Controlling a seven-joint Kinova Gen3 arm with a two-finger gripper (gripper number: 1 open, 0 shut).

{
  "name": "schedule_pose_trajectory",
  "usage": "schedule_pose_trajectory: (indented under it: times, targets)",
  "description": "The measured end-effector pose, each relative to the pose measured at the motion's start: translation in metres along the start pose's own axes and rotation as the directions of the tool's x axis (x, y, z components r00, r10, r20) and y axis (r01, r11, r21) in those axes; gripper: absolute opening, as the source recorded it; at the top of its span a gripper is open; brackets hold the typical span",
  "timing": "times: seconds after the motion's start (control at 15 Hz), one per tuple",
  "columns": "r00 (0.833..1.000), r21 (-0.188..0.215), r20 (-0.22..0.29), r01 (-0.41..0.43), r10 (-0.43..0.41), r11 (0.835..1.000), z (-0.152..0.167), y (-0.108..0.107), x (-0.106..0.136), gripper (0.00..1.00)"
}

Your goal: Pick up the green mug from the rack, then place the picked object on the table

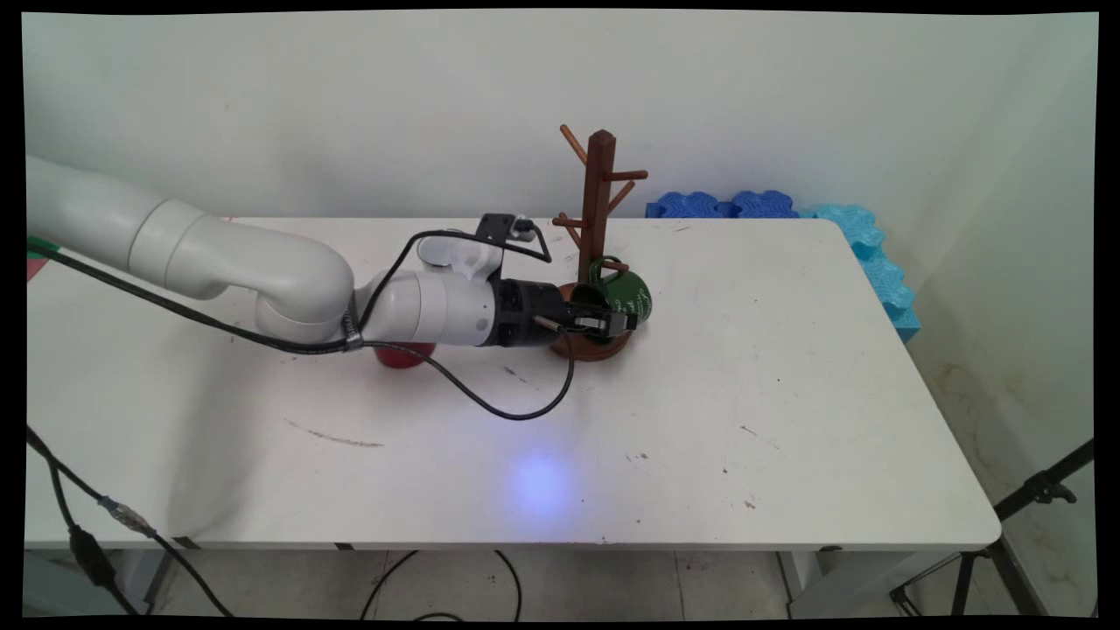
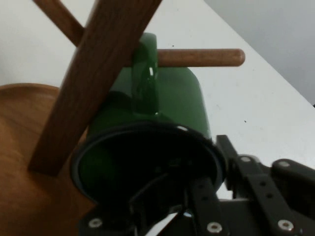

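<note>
Green glossy mug (image 1: 626, 300) with small white writing, too fine to read, hangs by its handle on a low peg of the brown wooden mug tree (image 1: 598, 229) near the bench's (image 1: 787, 394) far edge. Black fingers (image 1: 605, 323) pinch its rim, one inside. Red cup (image 1: 402, 353) sits under the arm.

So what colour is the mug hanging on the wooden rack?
Dark green, with small white lettering on its side; the mug shows best in the main view.

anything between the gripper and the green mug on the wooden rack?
Nothing visible. The black two-finger gripper is already at the green mug, one finger inside its rim. The mug's handle hangs on a low peg of the brown wooden mug tree.
</note>
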Motion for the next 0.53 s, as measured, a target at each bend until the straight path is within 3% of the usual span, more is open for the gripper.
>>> schedule_pose_trajectory:
  times: [0.53]
  targets:
    - [1.000,-0.014,-0.008,-0.006,0.006,1.000,0.0027,-0.0021,-0.0015,0.00]
